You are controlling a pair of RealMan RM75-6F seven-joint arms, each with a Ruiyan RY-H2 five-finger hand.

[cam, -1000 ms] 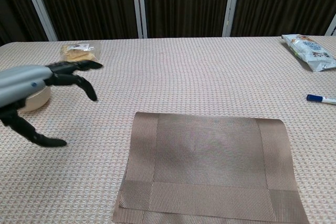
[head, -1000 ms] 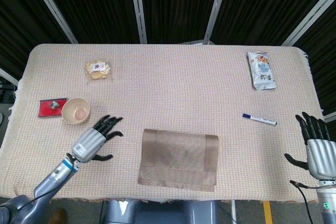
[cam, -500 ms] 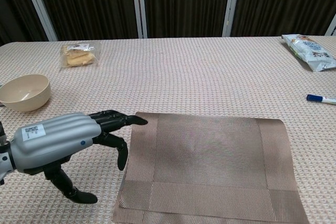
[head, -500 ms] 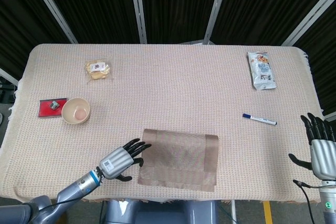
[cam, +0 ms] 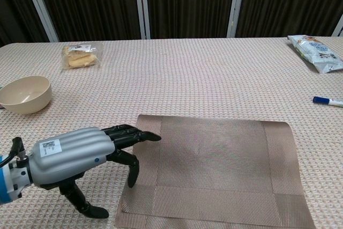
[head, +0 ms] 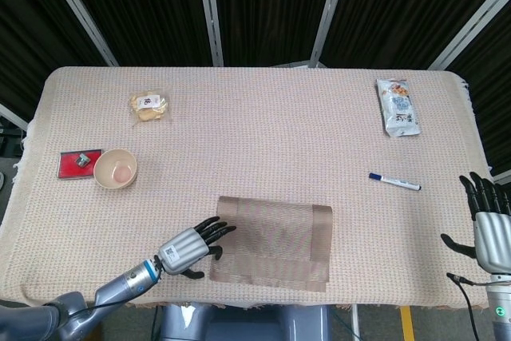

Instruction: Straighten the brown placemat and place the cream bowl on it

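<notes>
The brown placemat (head: 273, 241) (cam: 214, 172) lies near the table's front edge, slightly skewed. My left hand (head: 190, 247) (cam: 80, 156) hovers at its left edge, open, fingers (cam: 136, 135) spread and reaching over the mat's border, thumb below. The cream bowl (head: 116, 169) (cam: 25, 94) stands upright far to the left, apart from the hand. My right hand (head: 489, 227) is open at the table's right edge, holding nothing; the chest view does not show it.
A red card (head: 78, 163) lies just left of the bowl. A snack packet (head: 148, 106) (cam: 80, 54) sits at the back left, a crisp bag (head: 398, 107) (cam: 316, 52) at the back right, and a blue marker (head: 394, 181) (cam: 327, 101) right of the mat.
My left hand swung from beside the bowl down to the mat's left edge, its fingers now over the border. The right hand slid slightly lower. Bowl and mat stayed put.
</notes>
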